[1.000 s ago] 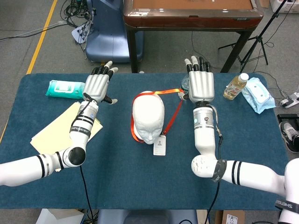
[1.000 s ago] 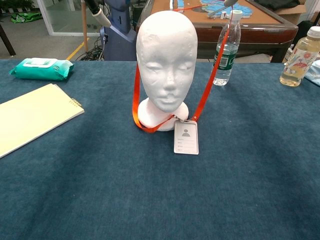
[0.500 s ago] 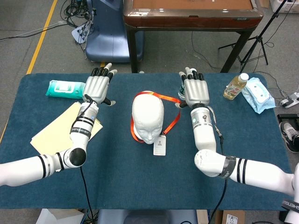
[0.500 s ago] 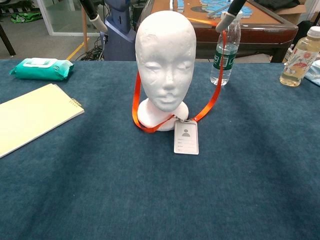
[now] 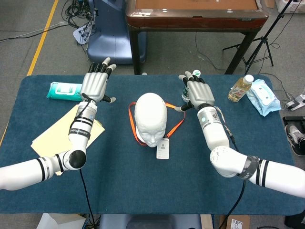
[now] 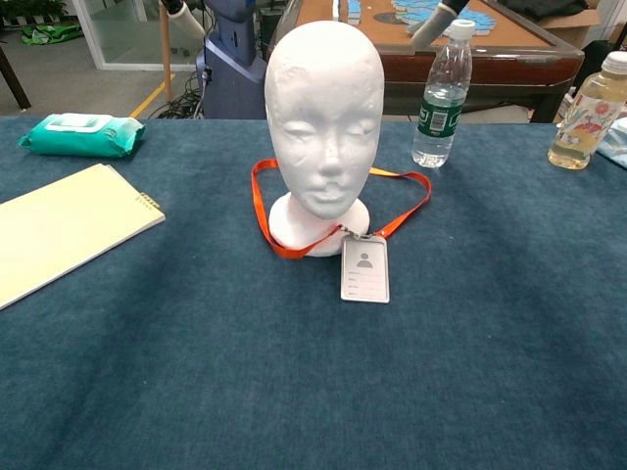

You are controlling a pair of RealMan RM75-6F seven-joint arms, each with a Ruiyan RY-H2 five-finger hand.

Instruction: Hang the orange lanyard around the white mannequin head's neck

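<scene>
Both hands hold nothing, fingers spread — the left hand (image 5: 96,86) upper left of centre, the right hand (image 5: 198,90) upper right. Between them the orange lanyard (image 6: 404,208) loops around the white mannequin head (image 6: 324,117) — its badge (image 6: 364,269) flat on the table (image 6: 313,382).

Counts, tabletop.
One white foam mannequin head (image 6: 325,108), one orange ribbon lanyard (image 6: 396,209) with one white ID card (image 6: 364,269), two plastic bottles (image 6: 442,93) (image 6: 586,111), one teal wipes pack (image 6: 78,134), one yellow notepad (image 6: 59,227), possibly one blue pouch (image 5: 263,96).
</scene>
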